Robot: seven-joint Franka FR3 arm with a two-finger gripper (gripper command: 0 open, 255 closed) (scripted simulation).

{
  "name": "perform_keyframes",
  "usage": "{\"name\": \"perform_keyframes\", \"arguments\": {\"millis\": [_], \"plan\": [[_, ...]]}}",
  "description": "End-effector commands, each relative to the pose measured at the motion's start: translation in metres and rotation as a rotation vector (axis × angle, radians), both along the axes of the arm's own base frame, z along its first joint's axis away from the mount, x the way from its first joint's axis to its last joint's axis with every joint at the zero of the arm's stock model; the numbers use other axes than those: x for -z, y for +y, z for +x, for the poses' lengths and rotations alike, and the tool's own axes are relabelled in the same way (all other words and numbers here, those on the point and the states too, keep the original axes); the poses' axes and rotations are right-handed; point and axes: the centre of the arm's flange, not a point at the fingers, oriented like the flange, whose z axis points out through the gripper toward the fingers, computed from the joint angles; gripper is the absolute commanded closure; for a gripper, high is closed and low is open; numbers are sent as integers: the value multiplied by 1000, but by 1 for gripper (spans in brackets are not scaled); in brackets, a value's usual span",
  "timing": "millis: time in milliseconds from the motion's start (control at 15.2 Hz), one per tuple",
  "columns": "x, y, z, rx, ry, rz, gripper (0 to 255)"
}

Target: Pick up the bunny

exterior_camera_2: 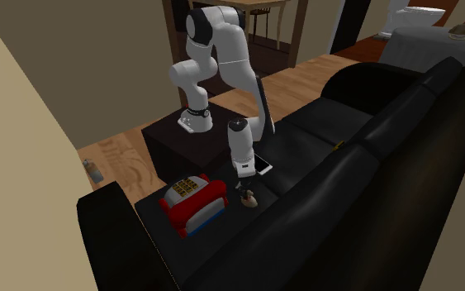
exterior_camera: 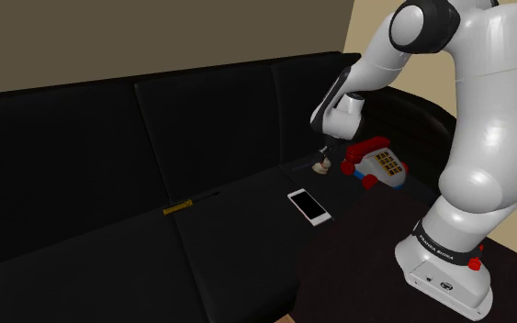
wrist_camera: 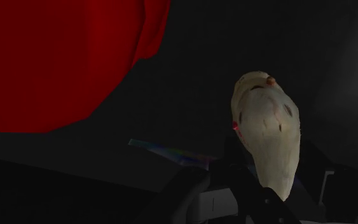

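Over the bunny [exterior_camera_2: 249, 197], pincer [exterior_camera_2: 244, 184] straight down

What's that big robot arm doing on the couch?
The white robot arm reaches down over the black sofa for a small cream bunny. Its tool hangs right above the bunny, which seems to sit on the seat cushion. A red toy telephone stands close beside the bunny, and a white smartphone lies flat on the cushion a little way off. Whether the tool is gripping the bunny cannot be told from here.
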Motion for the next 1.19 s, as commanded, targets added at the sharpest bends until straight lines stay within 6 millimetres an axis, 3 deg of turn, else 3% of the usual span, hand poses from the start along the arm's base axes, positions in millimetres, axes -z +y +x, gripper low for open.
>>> {"name": "perform_keyframes", "arguments": {"millis": [0,396,1122], "plan": [[1,0,0,0,1,0,255],[1,1,-1,0,1,1,255],[-57,1,-1,0,1,1,255]]}}
